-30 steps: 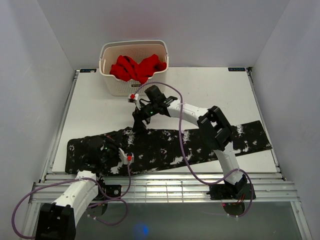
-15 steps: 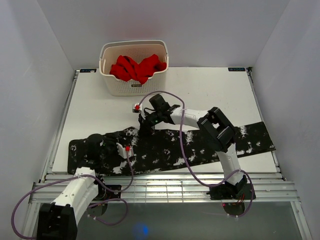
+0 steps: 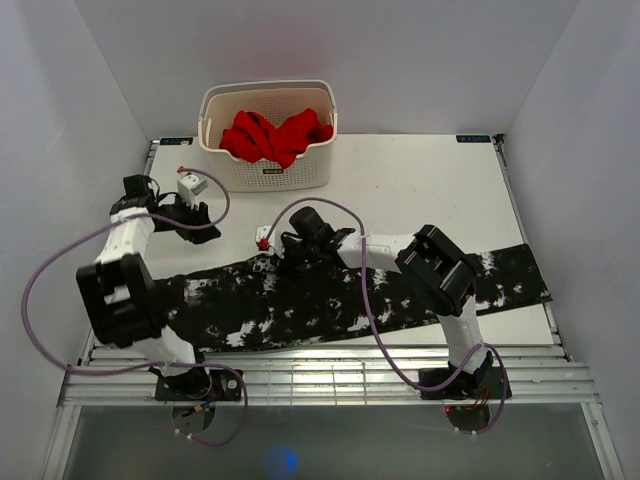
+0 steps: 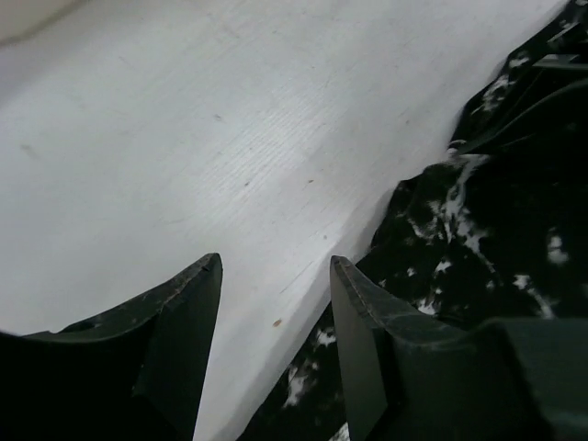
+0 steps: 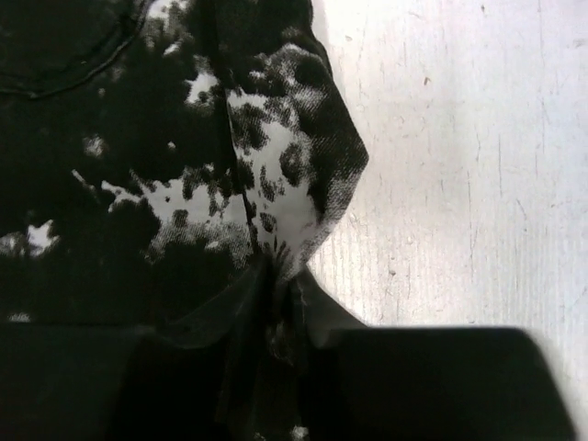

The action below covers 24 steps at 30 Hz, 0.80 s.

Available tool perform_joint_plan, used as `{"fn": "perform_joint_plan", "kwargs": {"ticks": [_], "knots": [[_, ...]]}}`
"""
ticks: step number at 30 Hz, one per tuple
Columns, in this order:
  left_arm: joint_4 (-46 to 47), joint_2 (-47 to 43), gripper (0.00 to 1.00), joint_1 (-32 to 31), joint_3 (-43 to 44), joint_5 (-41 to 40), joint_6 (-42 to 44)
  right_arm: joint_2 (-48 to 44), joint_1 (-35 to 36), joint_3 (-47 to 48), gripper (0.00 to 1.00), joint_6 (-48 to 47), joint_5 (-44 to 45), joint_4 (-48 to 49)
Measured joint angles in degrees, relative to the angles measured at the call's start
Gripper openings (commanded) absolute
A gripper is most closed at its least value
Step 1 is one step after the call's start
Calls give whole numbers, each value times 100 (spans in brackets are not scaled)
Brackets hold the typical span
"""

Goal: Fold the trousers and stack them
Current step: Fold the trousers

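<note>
The trousers (image 3: 360, 295), black with white speckles, lie stretched along the table's near side, from the left part to the right edge. My right gripper (image 3: 283, 258) is shut on a bunched fold of their far edge; in the right wrist view the speckled cloth (image 5: 276, 202) runs into the closed jaws (image 5: 280, 285). My left gripper (image 3: 205, 228) hovers over bare table at the far left, just past the trousers' far edge. In the left wrist view it (image 4: 276, 266) is open, with white table between the fingers and the trousers (image 4: 496, 211) off to the right.
A white basket (image 3: 315, 165) holding a red garment (image 3: 272, 135) stands at the back of the table, left of centre. White walls close in both sides. A metal rail (image 3: 330, 380) runs along the near edge by the arm bases.
The left gripper let go of the trousers' left end, opened, and swung up to the far left. The right gripper came down and shut on the far edge of the trousers.
</note>
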Motion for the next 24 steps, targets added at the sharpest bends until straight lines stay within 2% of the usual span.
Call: {"fn": "perform_joint_plan", "kwargs": {"ticks": [3,5,9,15,21,24], "knots": [[-713,1617,65,50,909,597,-232,-13,98,-33,59,-144,435,26],[-1117,2332,66,22,1211,831,-358,-146,116,-188,64,-245,682,63],[-1692,3309,66,-125,1707,1113,-514,-857,109,-673,63,-439,916,-133],[-2046,3897,63,-356,2044,1530,-741,-2055,28,-946,53,-686,522,-848],[-2264,4345,53,-540,2052,1882,-949,-2524,22,-1121,49,-940,-138,-1906],[-2328,4568,43,-614,2055,2057,-1082,-2459,68,-1231,48,-957,-260,-2269]]}}
